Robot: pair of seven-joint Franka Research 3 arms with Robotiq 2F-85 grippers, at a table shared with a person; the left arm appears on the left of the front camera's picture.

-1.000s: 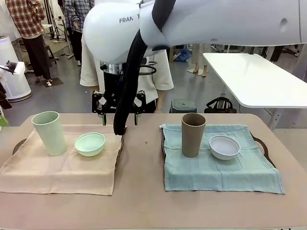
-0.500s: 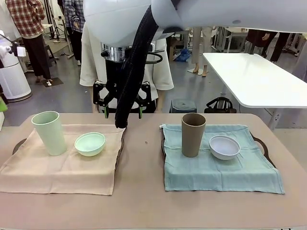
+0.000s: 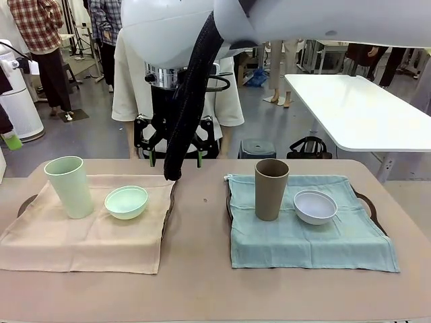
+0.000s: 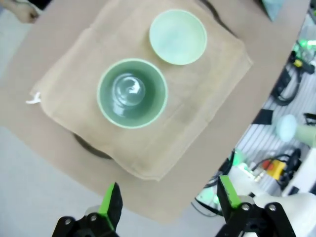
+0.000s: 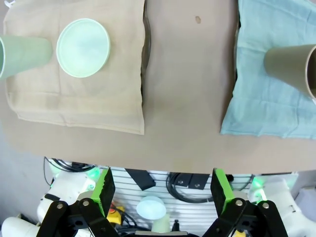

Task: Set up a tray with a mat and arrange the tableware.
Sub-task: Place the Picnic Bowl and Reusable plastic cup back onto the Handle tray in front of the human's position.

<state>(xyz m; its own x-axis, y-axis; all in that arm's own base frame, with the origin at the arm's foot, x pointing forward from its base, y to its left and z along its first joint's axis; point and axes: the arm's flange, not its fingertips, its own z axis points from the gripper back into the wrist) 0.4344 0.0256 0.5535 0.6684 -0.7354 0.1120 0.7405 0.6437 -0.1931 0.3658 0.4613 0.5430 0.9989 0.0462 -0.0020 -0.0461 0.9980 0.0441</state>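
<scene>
From the front, the bench (image 3: 202, 269) carries two trays, each under a cloth mat: a beige mat (image 3: 84, 232) and, to its right across a bare strip of bench, a pale blue mat (image 3: 306, 235). On the beige mat the mint green cup (image 3: 69, 186) stands upright near the left edge, with the mint green bowl (image 3: 126, 202) just to its right, apart from it. On the blue mat the tan brown cup (image 3: 271, 189) stands upright, and the white bowl (image 3: 315, 206) sits just to its right. The right hand (image 3: 174, 157) hangs above the far edge of the bench, beyond the beige mat's right corner, its fingers spread and holding nothing; a person in a white top stands behind it. In the left wrist view, the left hand (image 4: 167, 201) is high above the beige mat (image 4: 197, 94), fingers spread wide and empty, looking straight down into the mint green cup (image 4: 132, 93), the mint green bowl (image 4: 177, 37) lying beside the cup. In the right wrist view, the right hand (image 5: 162, 190) shows spread green-padded fingers above the bench's edge; beyond lie the beige mat (image 5: 98, 94) with the mint green bowl (image 5: 83, 47) and the mint green cup (image 5: 24, 53) at the frame's left edge, and the blue mat (image 5: 266, 94) with the tan brown cup (image 5: 291, 64).
</scene>
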